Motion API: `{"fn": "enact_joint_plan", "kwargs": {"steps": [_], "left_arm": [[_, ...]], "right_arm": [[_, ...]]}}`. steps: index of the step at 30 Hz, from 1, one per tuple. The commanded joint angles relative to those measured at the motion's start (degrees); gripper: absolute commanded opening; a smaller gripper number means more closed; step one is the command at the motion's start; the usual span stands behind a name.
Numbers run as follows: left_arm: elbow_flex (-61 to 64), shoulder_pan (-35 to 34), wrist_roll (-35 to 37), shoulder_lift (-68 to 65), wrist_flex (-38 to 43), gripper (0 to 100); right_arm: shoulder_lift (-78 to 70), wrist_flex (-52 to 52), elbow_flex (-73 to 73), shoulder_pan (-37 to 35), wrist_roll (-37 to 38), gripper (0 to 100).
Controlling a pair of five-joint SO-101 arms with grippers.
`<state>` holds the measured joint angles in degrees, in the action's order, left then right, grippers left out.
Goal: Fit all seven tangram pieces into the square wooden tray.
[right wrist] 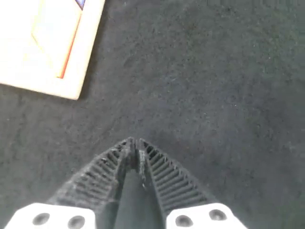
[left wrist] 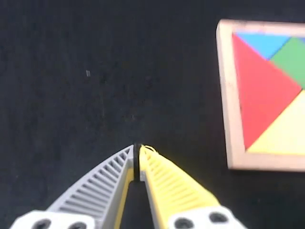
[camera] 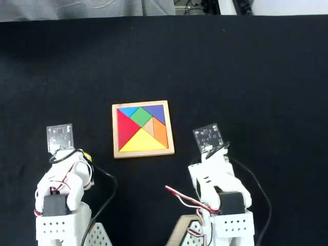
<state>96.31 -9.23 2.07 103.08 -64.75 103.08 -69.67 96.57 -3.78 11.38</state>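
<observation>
Square wooden tray [camera: 115, 134] lies just ahead of and between both arms, tangram pieces [camera: 141, 129] apparently all seated flat. Left gripper [left wrist: 137, 153] pinched closed, empty; right gripper [right wrist: 135, 147] likewise. Fitting looks finished; best hold both clear of the tray.

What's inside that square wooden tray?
Seven flat pieces fill the square wooden tray: red triangle, yellow triangle, light blue triangle, green square, purple triangle, orange piece, tan triangle. They hide its floor.

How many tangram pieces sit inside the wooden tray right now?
7, all in the tray: light blue far left, green beside it, purple far right, red left, yellow along the near edge, orange right, tan at centre.
</observation>
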Motion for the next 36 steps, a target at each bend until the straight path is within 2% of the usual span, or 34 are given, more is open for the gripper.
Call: {"fn": "enact_joint_plan", "kwargs": {"steps": [1, 4, 10, 16, 19, 24, 36], "left_arm": [[1.19, 0.84, 0.35, 0.7, -5.19, 3], [1.1, 0.84, 0.35, 0.7, -5.89, 3], [1.1, 0.84, 0.35, 0.7, -8.0, 3], [1.1, 0.84, 0.35, 0.53, -8.0, 3], [1.1, 0.84, 0.35, 0.53, -8.0, 3], [1.1, 0.84, 0.35, 0.53, -8.0, 3], [1.1, 0.84, 0.35, 0.62, -8.0, 3]], "right_arm": [[3.82, -0.97, 0.04, -0.7, -0.62, 1.1], [4.35, -4.66, 0.04, 0.88, -0.62, 1.1], [4.35, -4.31, 0.04, 3.34, -1.76, 1.1], [3.91, -4.4, 0.04, 3.69, -22.86, 1.1], [3.82, -4.4, 0.04, 3.69, -21.54, 1.1], [3.82, -4.31, 0.04, 3.43, -14.86, 1.1], [4.35, -4.57, 0.04, 3.6, -13.98, 1.1]]}}
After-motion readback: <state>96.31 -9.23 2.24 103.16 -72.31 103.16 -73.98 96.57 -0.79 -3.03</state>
